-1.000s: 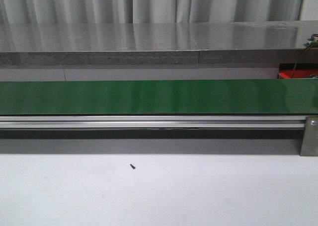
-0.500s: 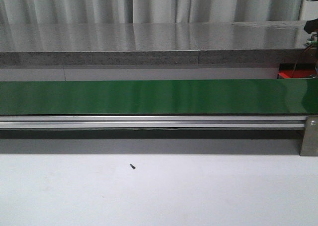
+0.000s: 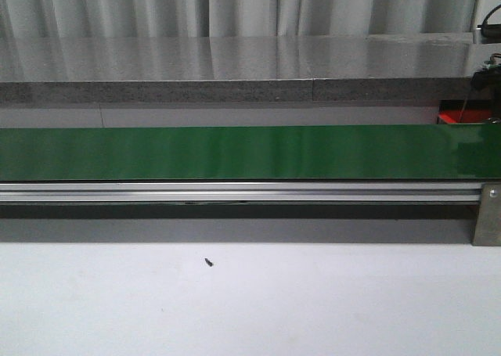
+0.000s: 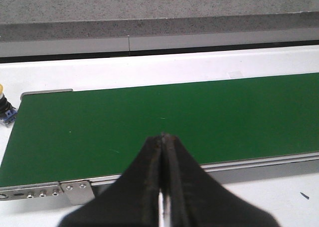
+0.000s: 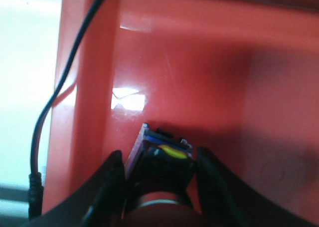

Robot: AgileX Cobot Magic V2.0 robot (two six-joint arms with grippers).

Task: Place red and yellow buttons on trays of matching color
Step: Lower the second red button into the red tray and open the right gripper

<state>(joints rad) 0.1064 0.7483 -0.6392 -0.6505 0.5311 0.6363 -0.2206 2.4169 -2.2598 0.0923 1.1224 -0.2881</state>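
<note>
In the right wrist view my right gripper (image 5: 159, 162) is shut on a red button (image 5: 164, 159). Its red cap is toward the camera and its black and blue base points at the floor of the red tray (image 5: 199, 62), close above it. In the front view only the tray's corner (image 3: 452, 118) and a bit of the right arm (image 3: 487, 27) show at the far right. My left gripper (image 4: 163, 135) is shut and empty above the near edge of the green belt (image 4: 174, 107). A yellow button (image 4: 4, 105) lies off the belt's end. No yellow tray is in view.
The green conveyor belt (image 3: 235, 152) with its aluminium rail runs across the table, and a grey stone ledge (image 3: 235, 66) stands behind it. A small black screw (image 3: 209, 261) lies on the white table. A black cable (image 5: 50, 107) runs beside the red tray's rim.
At the far right of the front view, more of the right arm and its cable has come into sight. Nothing else has moved.
</note>
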